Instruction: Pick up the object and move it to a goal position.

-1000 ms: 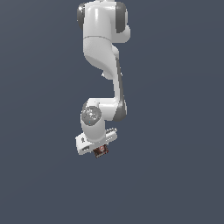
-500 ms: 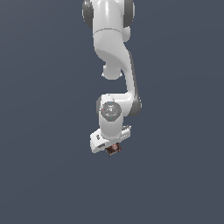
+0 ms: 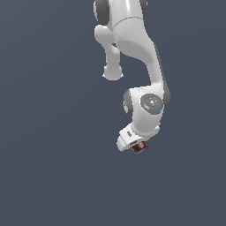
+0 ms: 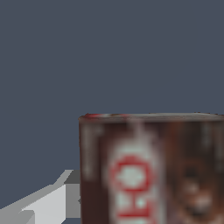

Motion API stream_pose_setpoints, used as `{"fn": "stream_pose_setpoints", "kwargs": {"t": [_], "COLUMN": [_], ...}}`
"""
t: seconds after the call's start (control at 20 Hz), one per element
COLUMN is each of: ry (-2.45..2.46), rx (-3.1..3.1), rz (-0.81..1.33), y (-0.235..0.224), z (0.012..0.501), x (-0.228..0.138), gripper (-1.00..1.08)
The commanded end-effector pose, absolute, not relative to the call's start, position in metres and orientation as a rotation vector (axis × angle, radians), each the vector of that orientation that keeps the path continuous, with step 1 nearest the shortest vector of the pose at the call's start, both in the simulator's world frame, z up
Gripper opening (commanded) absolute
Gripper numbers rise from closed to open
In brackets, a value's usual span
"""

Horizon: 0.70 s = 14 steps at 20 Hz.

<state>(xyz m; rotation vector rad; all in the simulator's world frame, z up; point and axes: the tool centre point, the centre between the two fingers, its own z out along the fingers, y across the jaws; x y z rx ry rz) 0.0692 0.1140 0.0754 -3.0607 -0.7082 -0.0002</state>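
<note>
- The white arm [image 3: 132, 53] comes down from the top of the exterior view and bends at a round joint [image 3: 151, 103] toward that view's right
- The gripper [image 3: 137, 148] sits at the arm's lowest end, below the joint, against a plain slate-grey backdrop [image 3: 48, 132]
- The box [image 3: 139, 148], small and dark brown with a red-and-white label, sits right at the gripper's tip, touching it and partly tucked under the white hand body [image 3: 129, 137]
- Box is much smaller than the hand and looks tilted in the exterior view
- Nothing shows beneath the box; it appears held in the air, clamped by the gripper
- Wrist view: the box [image 4: 153, 170] fills much of the picture, very close to the camera, label blurred, red ring mark visible
- A pale grey finger [image 4: 52, 201] lies just beside the box's edge; whether it presses the box there I cannot tell
</note>
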Motion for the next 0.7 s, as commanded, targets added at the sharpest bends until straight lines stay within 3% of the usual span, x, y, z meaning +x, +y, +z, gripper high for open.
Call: {"fn": "stream_pose_setpoints", "kwargs": {"t": [0.0, 0.3, 0.65], "ry": [-0.707, -0.707, -0.707], "rx": [-3.061, -3.061, -3.061], "rz": [0.000, 0.000, 0.000], "y": [0.142, 0.188, 0.199], "z": [0.084, 0.099, 0.103], "x": [0.069, 0.071, 0.073], "gripper": [-1.00, -1.00, -1.00]}}
